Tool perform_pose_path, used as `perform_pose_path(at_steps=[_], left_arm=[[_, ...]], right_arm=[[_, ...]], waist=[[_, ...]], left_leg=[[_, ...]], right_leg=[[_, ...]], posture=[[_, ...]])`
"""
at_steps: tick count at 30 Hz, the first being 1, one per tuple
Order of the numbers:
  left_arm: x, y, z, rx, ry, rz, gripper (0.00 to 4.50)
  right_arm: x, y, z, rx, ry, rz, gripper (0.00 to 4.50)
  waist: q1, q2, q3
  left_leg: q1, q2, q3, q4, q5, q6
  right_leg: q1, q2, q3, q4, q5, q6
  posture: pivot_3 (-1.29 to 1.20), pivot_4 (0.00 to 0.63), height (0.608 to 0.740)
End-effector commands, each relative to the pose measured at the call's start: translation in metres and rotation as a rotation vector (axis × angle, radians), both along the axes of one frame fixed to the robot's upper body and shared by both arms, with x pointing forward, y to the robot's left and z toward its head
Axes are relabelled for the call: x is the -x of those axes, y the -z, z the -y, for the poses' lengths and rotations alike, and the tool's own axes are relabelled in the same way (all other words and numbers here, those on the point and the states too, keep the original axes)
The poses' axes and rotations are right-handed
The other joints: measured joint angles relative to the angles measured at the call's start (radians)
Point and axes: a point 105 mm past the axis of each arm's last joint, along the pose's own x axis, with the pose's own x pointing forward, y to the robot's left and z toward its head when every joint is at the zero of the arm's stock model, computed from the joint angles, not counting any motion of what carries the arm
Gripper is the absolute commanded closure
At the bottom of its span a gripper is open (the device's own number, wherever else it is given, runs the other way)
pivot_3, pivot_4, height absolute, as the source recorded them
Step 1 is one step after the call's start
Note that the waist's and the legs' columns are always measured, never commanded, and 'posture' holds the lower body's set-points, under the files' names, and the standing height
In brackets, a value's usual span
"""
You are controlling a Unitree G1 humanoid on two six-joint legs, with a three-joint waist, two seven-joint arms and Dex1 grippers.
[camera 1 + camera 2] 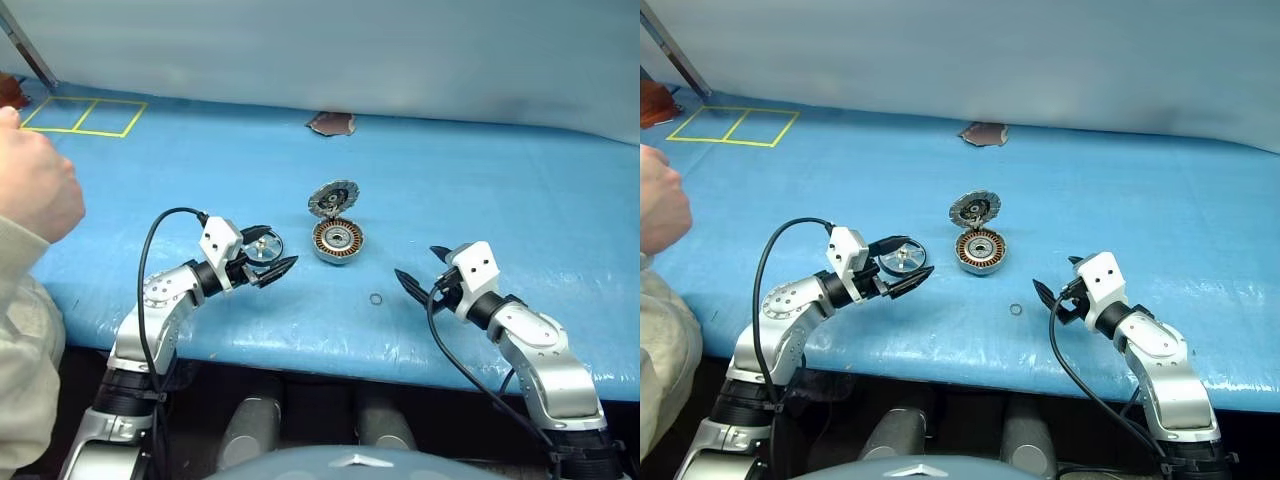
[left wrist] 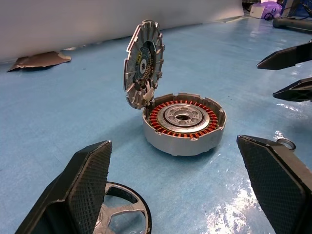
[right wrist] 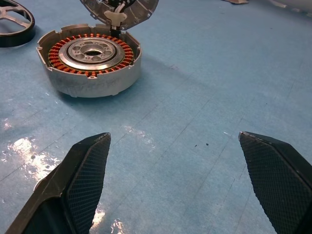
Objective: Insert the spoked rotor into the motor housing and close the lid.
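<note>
Left eye view: left claw [image 1: 262,257] spread wide, empty, hovering over the spoked rotor [image 1: 265,246], one finger either side of it; no contact that I can make out. Rotor lies flat on the blue table [image 1: 500,200], not yet picked up.

Motor housing [image 1: 337,241] sits between the two claws, just beyond the left claw's fingertips toward the right claw. Copper windings and centre hub exposed; cavity empty.

Lid [image 1: 332,199] stands propped up on the housing's far rim, inner face toward the robot. Fully open.

Right claw [image 1: 424,268] also wide and empty, above bare table, well apart from the housing. Small loose ring [image 1: 375,299] lies on the table just ahead of its fingertips.

A person's hand [image 1: 35,185] hangs over the table's edge, far beyond the left arm.

Progress, judged: nothing completed. Remaining: grip rotor, seat it in the housing, fold lid shut.
</note>
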Motion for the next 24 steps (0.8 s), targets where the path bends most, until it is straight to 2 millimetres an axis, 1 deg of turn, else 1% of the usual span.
perform_pose_path(at_steps=[1,10,16,24], left_arm=[[0.0012,-0.0177,0.0035,0.019,0.025,0.055,0.0],[0.0016,-0.0176,0.0028,0.015,0.02,0.054,0.0],[0.0012,-0.0179,0.0038,0.015,0.02,0.055,0.0],[0.0018,-0.0183,0.0033,0.021,0.016,0.052,0.0]], right_arm=[[-0.0032,-0.0142,-0.0002,0.003,0.005,0.053,0.06],[-0.0047,-0.0156,0.0024,0.0,0.026,0.065,0.06],[-0.0082,-0.0181,0.0087,0.032,0.07,0.098,0.06],[-0.0076,-0.0191,0.006,0.041,0.052,0.106,0.06]], waist=[[0.0,0.0,0.0],[0.0,0.0,0.0],[0.0,0.0,0.0],[0.0,0.0,0.0]], left_leg=[[0.0,0.0,0.0,0.0,0.0,0.0],[0.0,0.0,0.0,0.0,0.0,0.0],[0.0,0.0,0.0,0.0,0.0,0.0],[0.0,0.0,0.0,0.0,0.0,0.0]], right_leg=[[0.0,0.0,0.0,0.0,0.0,0.0],[0.0,0.0,0.0,0.0,0.0,0.0],[0.0,0.0,0.0,0.0,0.0,0.0],[0.0,0.0,0.0,0.0,0.0,0.0]], posture=[[0.0,0.15,0.74],[0.0,0.15,0.74],[0.0,0.15,0.74],[0.0,0.15,0.74]])
